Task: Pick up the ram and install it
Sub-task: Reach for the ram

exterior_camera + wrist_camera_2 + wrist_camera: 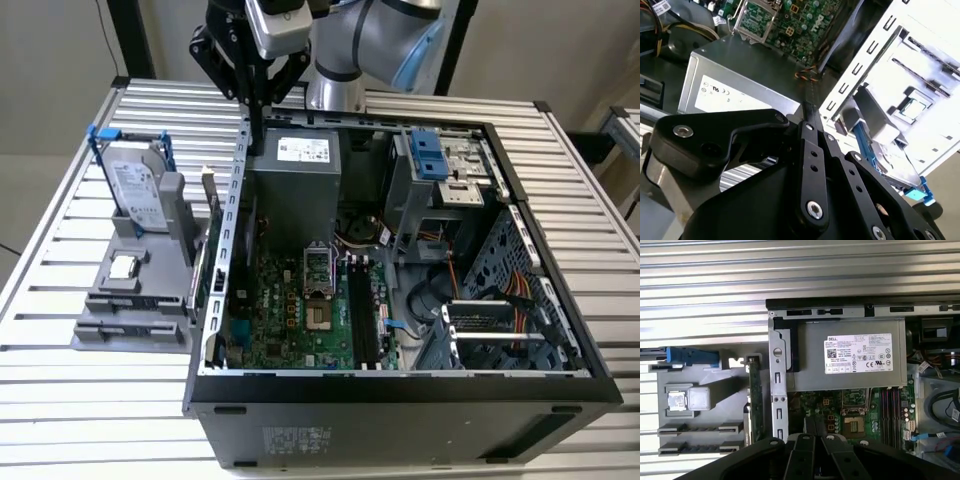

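tool [257, 140] — fingers pressed together, nothing seen between them, above the computer case's [400, 385] rear edge beside the power supply [295, 170] | ram — cannot tell for sure; dark strips lie in the gray rack's [90, 337] two slots, well apart from tool | count: one tool, one case, one hard drive [135, 190], two slots
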Controlling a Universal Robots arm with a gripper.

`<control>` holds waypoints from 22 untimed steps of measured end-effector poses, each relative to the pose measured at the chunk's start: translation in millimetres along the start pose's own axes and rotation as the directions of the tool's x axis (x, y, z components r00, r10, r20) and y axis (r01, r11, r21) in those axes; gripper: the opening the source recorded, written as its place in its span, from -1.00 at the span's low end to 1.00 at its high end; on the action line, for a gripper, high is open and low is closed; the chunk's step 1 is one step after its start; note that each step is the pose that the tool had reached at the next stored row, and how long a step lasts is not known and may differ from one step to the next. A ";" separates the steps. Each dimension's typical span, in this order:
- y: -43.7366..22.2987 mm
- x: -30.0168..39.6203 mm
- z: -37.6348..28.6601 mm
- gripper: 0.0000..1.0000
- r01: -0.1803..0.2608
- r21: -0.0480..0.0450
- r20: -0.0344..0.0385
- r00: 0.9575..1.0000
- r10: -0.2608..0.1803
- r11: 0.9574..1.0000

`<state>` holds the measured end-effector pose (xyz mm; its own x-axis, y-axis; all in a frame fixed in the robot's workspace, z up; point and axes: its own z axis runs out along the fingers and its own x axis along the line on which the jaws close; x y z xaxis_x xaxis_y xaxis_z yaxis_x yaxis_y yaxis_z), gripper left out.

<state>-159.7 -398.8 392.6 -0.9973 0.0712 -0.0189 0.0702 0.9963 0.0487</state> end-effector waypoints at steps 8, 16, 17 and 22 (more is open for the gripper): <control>-0.4 4.9 -0.1 -1.00 0.000 0.000 0.000 1.000 0.000 1.000; -0.7 9.6 -0.1 -1.00 0.000 0.000 0.000 1.000 0.000 1.000; -0.7 10.1 -0.2 -1.00 0.000 0.000 0.000 1.000 0.000 1.000; -1.0 13.2 -0.2 -1.00 0.000 0.000 0.000 1.000 0.000 1.000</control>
<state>-172.8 -398.8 392.5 -0.9973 0.0712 -0.0190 0.0702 0.9963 0.0488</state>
